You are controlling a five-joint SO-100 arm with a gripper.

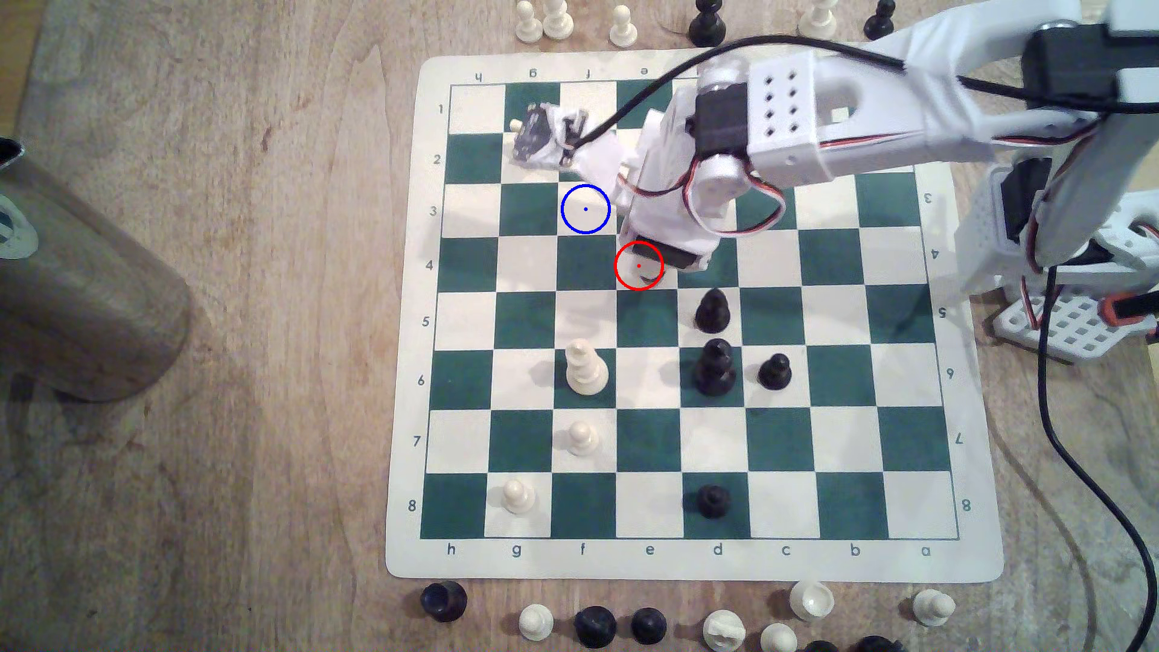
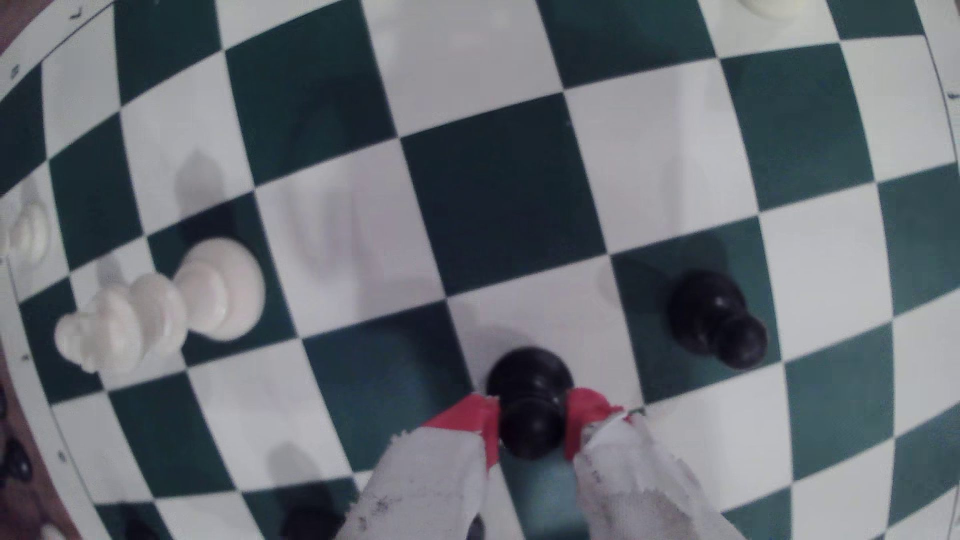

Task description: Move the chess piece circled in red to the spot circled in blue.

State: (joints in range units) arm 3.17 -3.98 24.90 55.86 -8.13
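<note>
End effector (image 2: 530, 420) clamped on black pawn (image 2: 530, 400), red-tipped fingers (image 2: 470, 415) either side of neck, on red-ringed square; lift straight up before translating; carry diagonally to blue-ringed square (image 1: 585, 209); lower vertically, centre base on dot; release only once seated.

Cream king (image 1: 585, 371) (upright) — captured pieces (image 1: 594, 625) off-board.

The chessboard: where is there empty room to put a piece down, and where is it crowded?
Bare: the blue-ringed square and its neighbours toward the exterior view's left, plus the lower right corner squares. Crowded: around the gripper at the black pawn, with black pieces clustered just below in the exterior view.
</note>
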